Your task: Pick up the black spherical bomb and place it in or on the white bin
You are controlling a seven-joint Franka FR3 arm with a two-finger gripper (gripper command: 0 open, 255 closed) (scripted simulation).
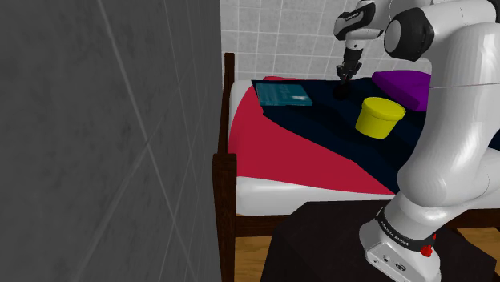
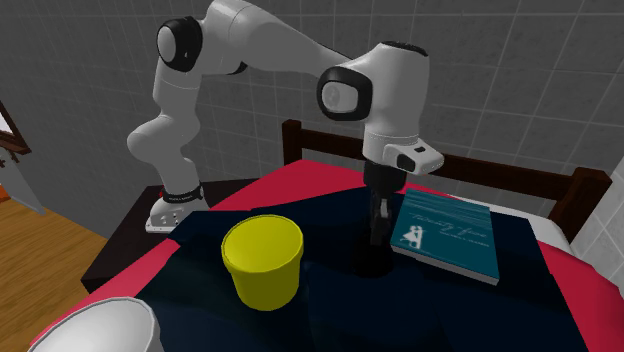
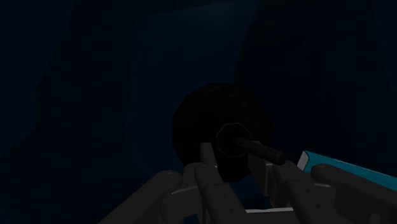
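1. Shoulder view: the gripper (image 1: 344, 80) hangs pointing down over a dark blanket (image 1: 320, 120) on a bed (image 1: 272, 152) with a red sheet. The black bomb (image 1: 341, 93) lies on the blanket right under the fingertips. A teal book (image 1: 282, 94) lies nearby towards this view's left. A yellow cup (image 1: 379, 116) stands towards the right, nearer the camera, with a purple pillow (image 1: 401, 83) behind it. From here I cannot tell how far apart the fingers are.
2. Second exterior view: the gripper (image 2: 377, 222) points straight down beside the near corner of the book (image 2: 447, 235). The bomb (image 2: 370, 262) is a dark lump on the blanket (image 2: 330, 310) just below it. The cup (image 2: 262, 260) stands upright towards this view's left. The white bin (image 2: 110, 318) sits at the lower left corner, well apart from the bomb.
3. Wrist view: the fingers of the gripper (image 3: 235, 156) stand apart, partly open. The bomb (image 3: 203, 121) lies on the blanket just beyond them, and its cap and short fuse (image 3: 264, 151) show in the gap. Whether the fingers touch the bomb cannot be told. An edge of the book (image 3: 356, 173) shows beside one finger.
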